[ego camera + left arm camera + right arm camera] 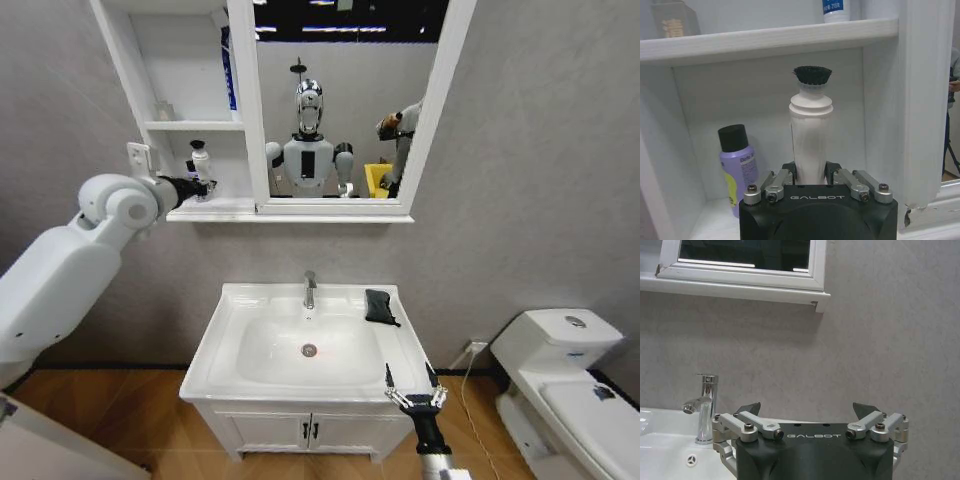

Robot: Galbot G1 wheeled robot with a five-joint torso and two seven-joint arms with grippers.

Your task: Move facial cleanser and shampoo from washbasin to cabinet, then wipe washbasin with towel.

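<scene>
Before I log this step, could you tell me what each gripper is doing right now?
Left gripper: shut on the white bottle in the cabinet.
Right gripper: open, empty, by the washbasin.

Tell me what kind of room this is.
A bathroom, or a mock-up of one: a washbasin with a chrome tap, a toilet beside it, and a mirrored cabinet on the wall above.

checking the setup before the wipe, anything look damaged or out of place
One flaw: the cabinet frame has chipped paint at its lower corner by the mirror, seen in the left wrist view. Otherwise tidy: left gripper holds the white bottle upright, and the towel lies on the washbasin rim.
</scene>
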